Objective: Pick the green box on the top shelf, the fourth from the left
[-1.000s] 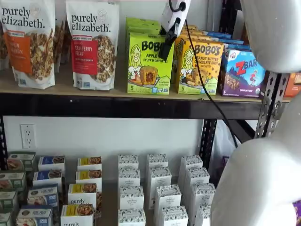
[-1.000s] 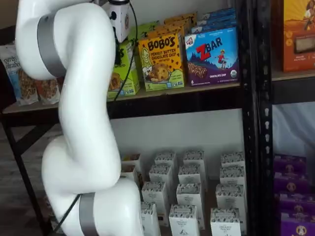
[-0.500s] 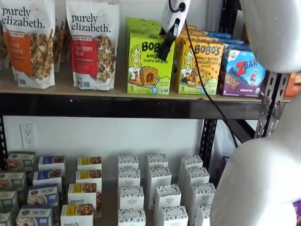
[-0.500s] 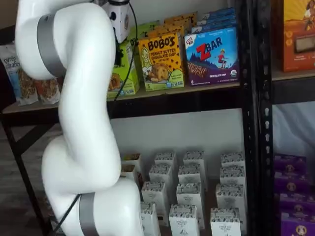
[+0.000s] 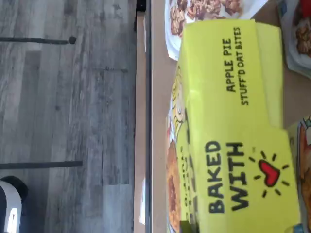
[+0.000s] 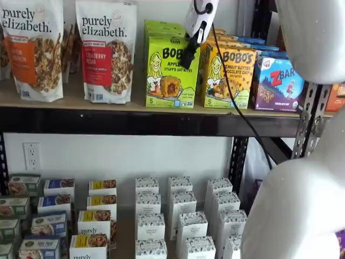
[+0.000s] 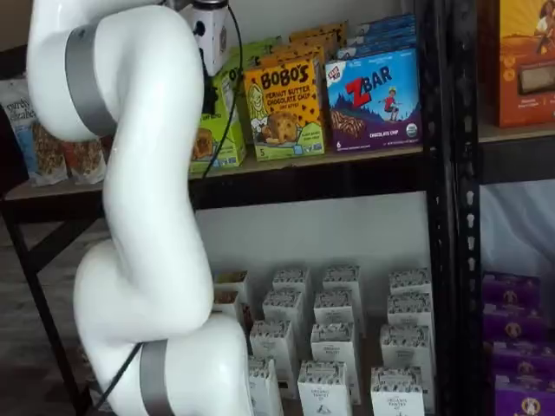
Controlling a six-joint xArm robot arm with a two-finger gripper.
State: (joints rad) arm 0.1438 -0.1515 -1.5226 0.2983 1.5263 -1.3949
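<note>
The lime-green Bobo's Apple Pie box [image 6: 167, 75] stands at the front of its row on the top shelf [image 6: 108, 121], between a granola bag and a yellow-orange Bobo's box. My gripper [image 6: 186, 59] hangs from above at the box's upper right corner. Only one black finger shows, lying over the box's front face. In a shelf view the arm hides most of the box [image 7: 224, 130], and the gripper [image 7: 209, 91] shows just above it. The wrist view shows the box's top panel [image 5: 233, 121] close below, beside the shelf's front edge [image 5: 158, 121].
The yellow-orange Bobo's peanut butter box [image 6: 226, 75] stands right of the green one, then a ZBar box [image 6: 277, 83]. Purely Elizabeth granola bags [image 6: 105, 51] stand to the left. Several white boxes [image 6: 180, 216] fill the lower shelf. My white arm [image 7: 147, 217] fills the foreground.
Almost nothing: the finger stays over the green box's upper right corner, and the box's top edge looks very slightly higher.
</note>
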